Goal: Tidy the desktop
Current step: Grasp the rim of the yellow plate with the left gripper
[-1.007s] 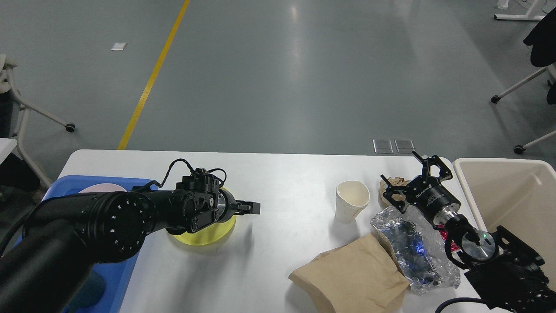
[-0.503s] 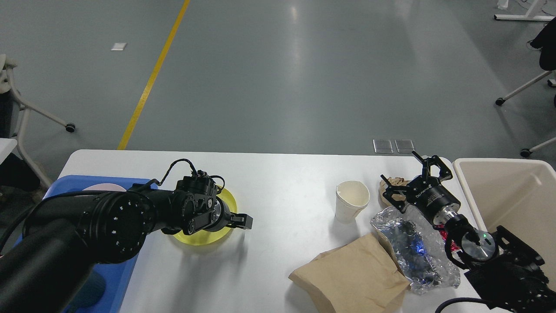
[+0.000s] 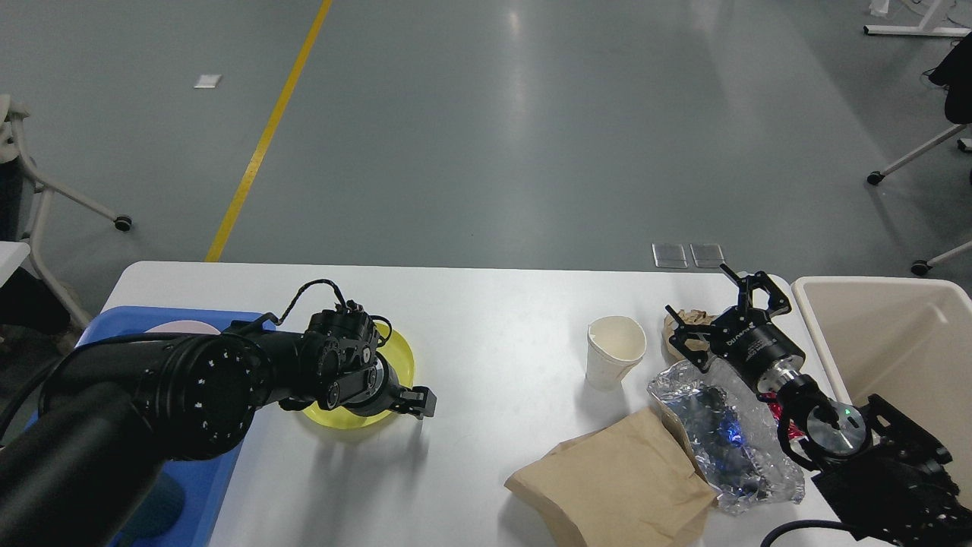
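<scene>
The white desktop (image 3: pixel 493 311) holds a yellow plate (image 3: pixel 401 349), a white paper cup (image 3: pixel 613 351), a crumpled brown paper ball (image 3: pixel 678 323), a shiny plastic wrapper (image 3: pixel 721 429) and a brown paper bag (image 3: pixel 619 479). My left gripper (image 3: pixel 420 401) hangs low at the yellow plate's front right edge. Its fingers show as one dark block, so I cannot tell if they are open. My right gripper (image 3: pixel 717 304) is open and empty, its fingers spread just beside and above the paper ball.
A blue tray (image 3: pixel 194 486) with a pink plate (image 3: pixel 181 328) lies at the left edge, mostly under my left arm. A beige bin (image 3: pixel 896 334) stands off the table's right end. Wheeled chair legs stand on the floor beyond.
My left gripper has dropped and drawn back toward me, from above the plate's right side to its front right edge. The right arm has not moved.
</scene>
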